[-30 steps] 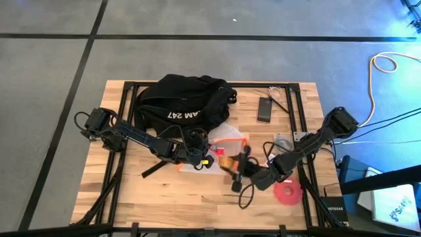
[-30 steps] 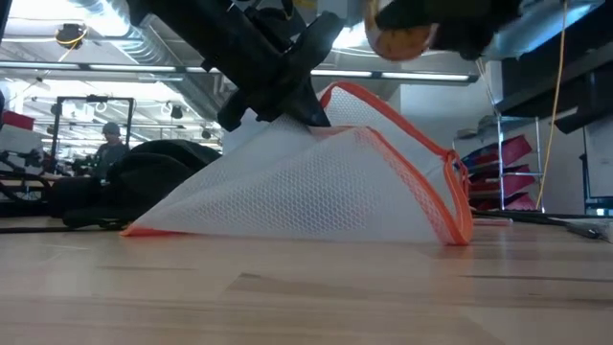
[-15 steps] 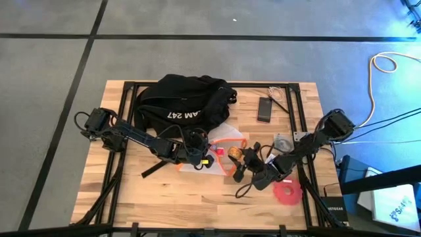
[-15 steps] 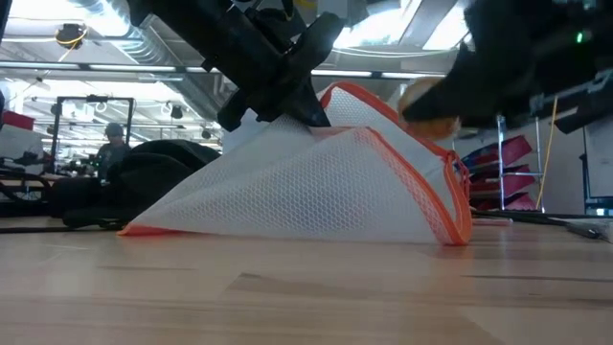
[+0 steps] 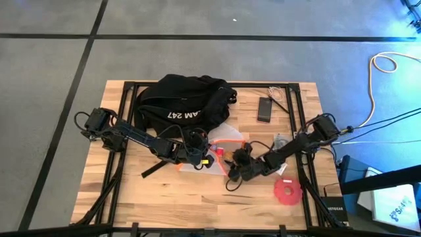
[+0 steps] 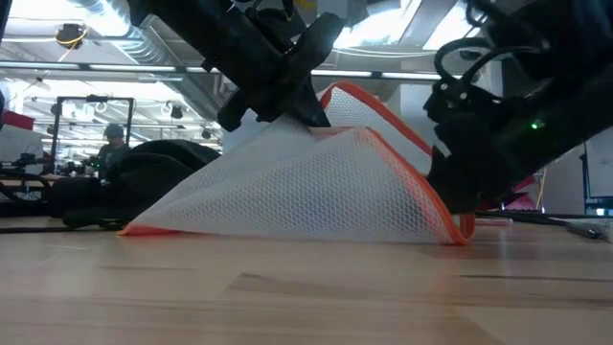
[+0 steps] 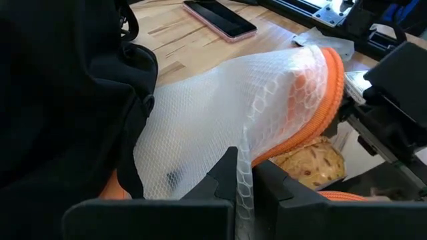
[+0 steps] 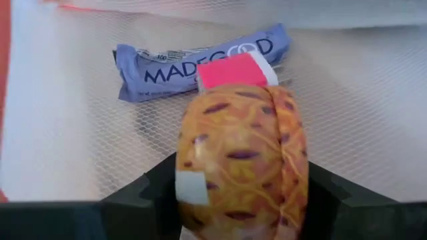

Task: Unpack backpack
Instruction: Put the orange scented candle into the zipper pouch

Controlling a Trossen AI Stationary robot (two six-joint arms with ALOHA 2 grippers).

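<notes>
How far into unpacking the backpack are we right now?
Done: a mesh pouch lies out on the table beside the backpack, with a phone and red disc also on the table. In hand: the left end effector pinches the pouch's mesh up; the right end effector holds a patterned tape roll at the pouch mouth. Left: cannot tell what remains inside the backpack.

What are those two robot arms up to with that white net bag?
The left gripper is pinched shut on the white mesh pouch, holding its orange-trimmed mouth up. The right gripper holds a roll of patterned tape at that opening, just inside the mesh, where a blue snack bar and a pink block lie. The black backpack sits behind them on the table.
</notes>
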